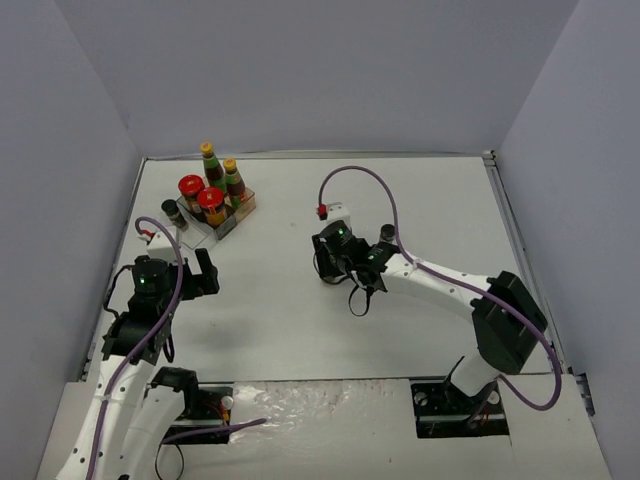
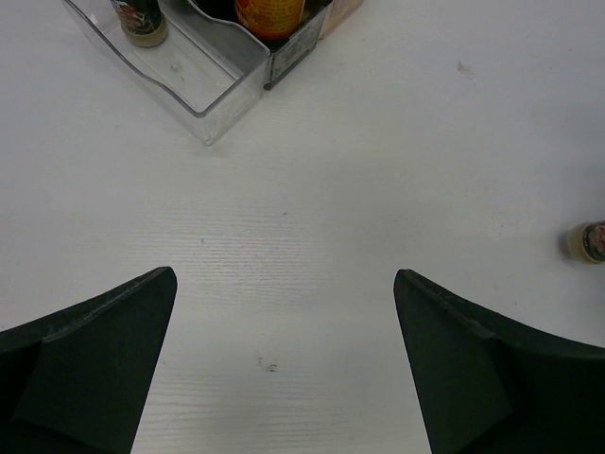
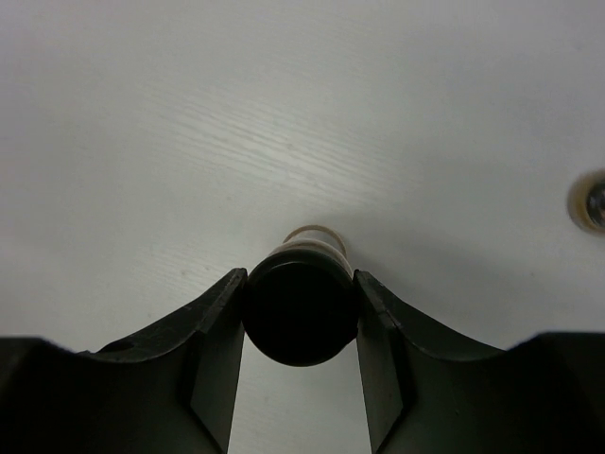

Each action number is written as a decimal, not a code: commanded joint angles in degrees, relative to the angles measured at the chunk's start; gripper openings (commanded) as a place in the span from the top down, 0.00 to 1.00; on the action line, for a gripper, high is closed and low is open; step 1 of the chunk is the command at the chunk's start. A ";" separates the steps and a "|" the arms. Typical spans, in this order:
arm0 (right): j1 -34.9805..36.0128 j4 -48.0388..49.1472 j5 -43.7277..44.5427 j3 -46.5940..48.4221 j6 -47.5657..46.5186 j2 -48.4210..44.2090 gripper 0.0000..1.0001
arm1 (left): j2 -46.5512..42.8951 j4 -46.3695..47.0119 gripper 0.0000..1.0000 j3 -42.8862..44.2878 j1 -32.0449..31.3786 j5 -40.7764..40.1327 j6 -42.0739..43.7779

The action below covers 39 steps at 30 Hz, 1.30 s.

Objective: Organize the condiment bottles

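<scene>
At mid-table, the right gripper (image 3: 301, 282) was clamped on the round black cap of a tiny spice jar (image 3: 301, 322), pinching it only near the fingertips. If lifted fast, that smooth cap could twist loose and drop. Another spice jar (image 3: 591, 199) stood off to one side. Near the rack (image 2: 213, 118), the left gripper (image 2: 285, 276) hung wide apart, holding nothing. The red-lidded jars (image 1: 211, 198) crowded in the rack risked a knock on delivery.
</scene>
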 commanded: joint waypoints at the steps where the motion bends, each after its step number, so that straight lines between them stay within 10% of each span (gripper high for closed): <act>1: 1.35 6.14 -4.37 8.29 -7.80 5.55 1.00 | 0.16 2.12 0.03 2.43 -0.20 -0.71 1.09; 11: 1.98 6.00 -7.68 17.03 -13.24 17.06 0.92 | 2.81 2.98 0.03 2.29 -0.52 2.54 1.61; 19: 1.91 5.30 -8.02 16.64 -13.63 15.06 0.50 | 8.15 6.26 0.03 5.75 -5.02 5.62 -0.05; 26: 1.82 3.04 -5.53 11.25 -13.48 0.70 0.02 | 16.11 11.91 0.03 9.57 -15.91 -0.48 -2.32; 39: -0.71 -10.41 14.75 -8.28 -4.77 -37.15 0.00 | 39.67 20.53 0.03 22.96 -29.97 -10.95 -2.79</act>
